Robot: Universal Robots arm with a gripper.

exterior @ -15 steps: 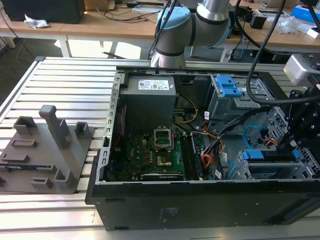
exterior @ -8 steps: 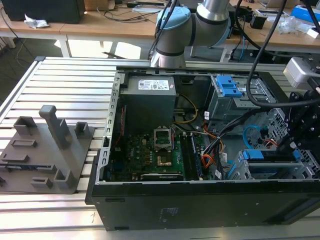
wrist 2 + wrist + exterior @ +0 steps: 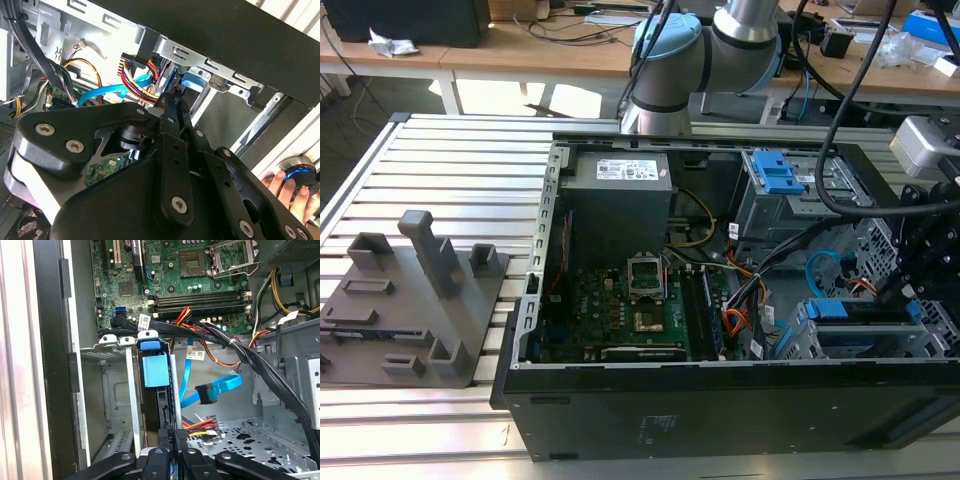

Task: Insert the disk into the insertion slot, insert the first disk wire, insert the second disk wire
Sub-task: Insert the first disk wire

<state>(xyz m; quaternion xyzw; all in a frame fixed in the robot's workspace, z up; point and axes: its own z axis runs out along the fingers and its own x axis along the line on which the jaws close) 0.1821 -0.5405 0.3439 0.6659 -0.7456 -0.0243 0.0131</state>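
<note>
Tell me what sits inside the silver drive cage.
A disk with a blue tab stands inside the drive cage. The claw covers its near end, so any plugged wire there is hidden. The light-blue cable hangs outside, its black connector unplugged.

Silver arm (image 3: 750,18) with pale-blue joint caps (image 3: 665,40), black screw-studded tool (image 3: 172,102).
</note>
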